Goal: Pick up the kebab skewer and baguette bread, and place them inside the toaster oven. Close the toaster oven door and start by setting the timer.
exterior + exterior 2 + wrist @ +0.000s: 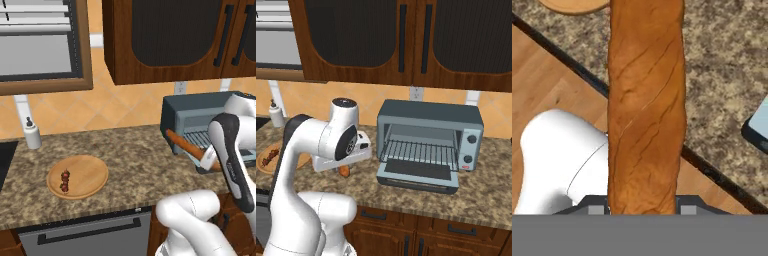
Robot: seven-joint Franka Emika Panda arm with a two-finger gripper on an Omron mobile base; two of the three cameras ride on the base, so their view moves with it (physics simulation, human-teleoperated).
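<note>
My gripper (209,161) is shut on the baguette bread (187,146), a long orange-brown loaf held in the air just left of the toaster oven (200,116). In the hand view the baguette bread (646,110) runs straight up from between the fingers of the gripper (642,207). In the right base view its tip (345,171) pokes out below the hand. The toaster oven (431,117) stands with its toaster oven door (418,176) folded down and the wire rack (418,150) bare. The kebab skewer (65,181) lies on the round wooden board (90,172).
A white bottle (32,134) stands at the back left of the granite counter (125,155). Dark wood cabinets (170,35) hang above the oven. A dishwasher front (85,235) sits under the counter edge, and a black cooktop edge (5,155) is at the far left.
</note>
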